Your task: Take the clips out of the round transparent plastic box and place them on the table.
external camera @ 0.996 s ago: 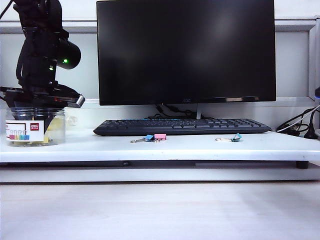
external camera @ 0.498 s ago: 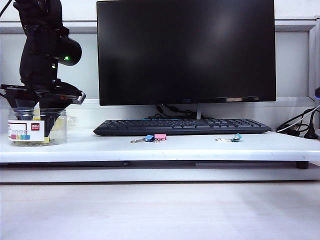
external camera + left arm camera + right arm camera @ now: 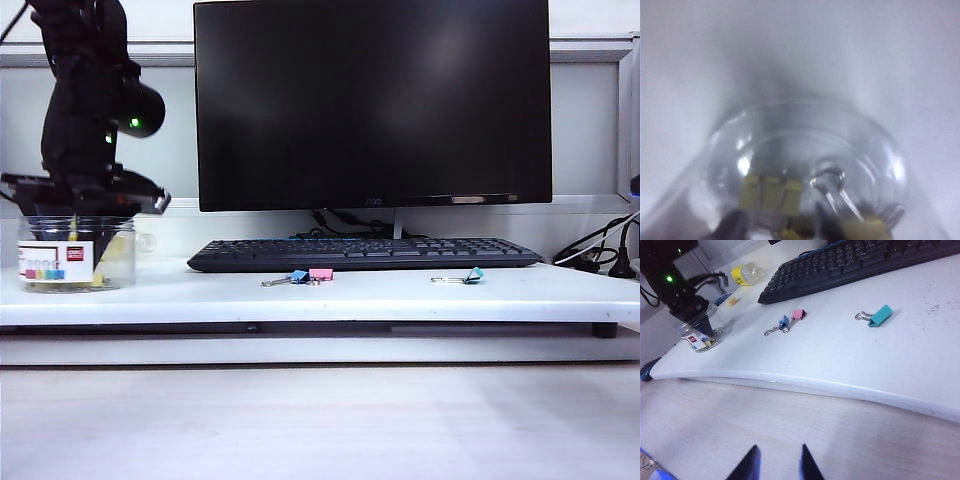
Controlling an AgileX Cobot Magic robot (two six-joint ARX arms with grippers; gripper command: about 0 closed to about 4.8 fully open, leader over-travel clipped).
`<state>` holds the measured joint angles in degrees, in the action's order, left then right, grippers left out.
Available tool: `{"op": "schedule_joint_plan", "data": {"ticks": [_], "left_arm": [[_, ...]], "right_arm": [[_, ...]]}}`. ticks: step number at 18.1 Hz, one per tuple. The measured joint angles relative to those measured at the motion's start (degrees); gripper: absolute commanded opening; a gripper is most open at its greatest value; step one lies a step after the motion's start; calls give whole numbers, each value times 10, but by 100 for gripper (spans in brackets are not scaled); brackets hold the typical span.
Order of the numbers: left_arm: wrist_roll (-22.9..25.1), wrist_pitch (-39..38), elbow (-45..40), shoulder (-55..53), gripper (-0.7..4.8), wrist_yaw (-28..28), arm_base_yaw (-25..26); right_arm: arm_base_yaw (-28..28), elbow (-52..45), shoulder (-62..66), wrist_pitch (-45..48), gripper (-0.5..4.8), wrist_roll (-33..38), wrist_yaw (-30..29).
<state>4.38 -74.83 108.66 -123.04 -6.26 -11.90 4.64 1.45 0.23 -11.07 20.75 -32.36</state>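
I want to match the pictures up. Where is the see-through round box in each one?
Exterior view: round transparent plastic box at far left, under the left gripper.
Left wrist view: box close up, clips inside.
Right wrist view: box far off.
Shared landmark: its white label.

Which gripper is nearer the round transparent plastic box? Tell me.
Left. The left gripper reaches down into the round transparent plastic box; the right gripper hangs off the table, well away from the box.
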Motion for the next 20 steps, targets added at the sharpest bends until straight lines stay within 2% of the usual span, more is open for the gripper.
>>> {"op": "schedule_joint_plan", "data": {"ticks": [20], "left_arm": [[0,-11,16,-3,151,1,0]], "right_arm": [[0,0,0,0,108,0,8]]}}
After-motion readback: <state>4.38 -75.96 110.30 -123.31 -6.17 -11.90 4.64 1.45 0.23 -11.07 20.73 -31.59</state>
